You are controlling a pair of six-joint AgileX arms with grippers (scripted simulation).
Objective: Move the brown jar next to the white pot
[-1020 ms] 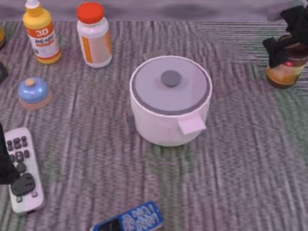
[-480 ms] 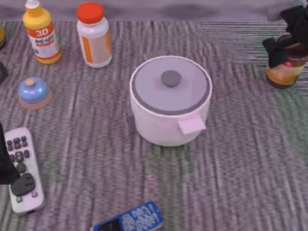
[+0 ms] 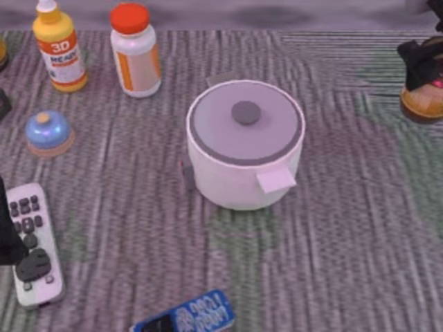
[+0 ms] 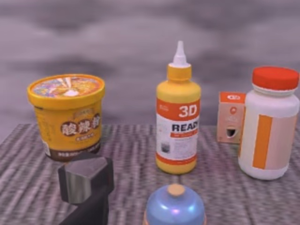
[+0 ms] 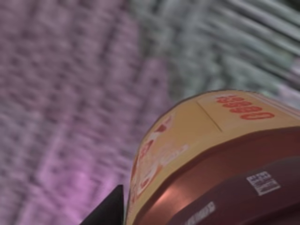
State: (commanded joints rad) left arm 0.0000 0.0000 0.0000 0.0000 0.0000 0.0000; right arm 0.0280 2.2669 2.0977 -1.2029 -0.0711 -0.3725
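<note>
The brown jar shows its amber body and yellow-orange label at the table's far right edge, well to the right of the white pot. My right gripper covers the jar's top from above and is shut on it. In the right wrist view the jar fills the lower right of the picture, tilted, with one dark fingertip against its label. The pot stands mid-table with its lid on. My left arm is parked at the left edge, over the remote.
A yellow bottle and a white bottle with a red cap stand at the back left. A blue bell, a remote and a blue packet lie left and front. A yellow cup stands far left.
The right gripper and the brown jar have shifted toward the right edge of the top view together. The pot and the left arm have stayed put.
</note>
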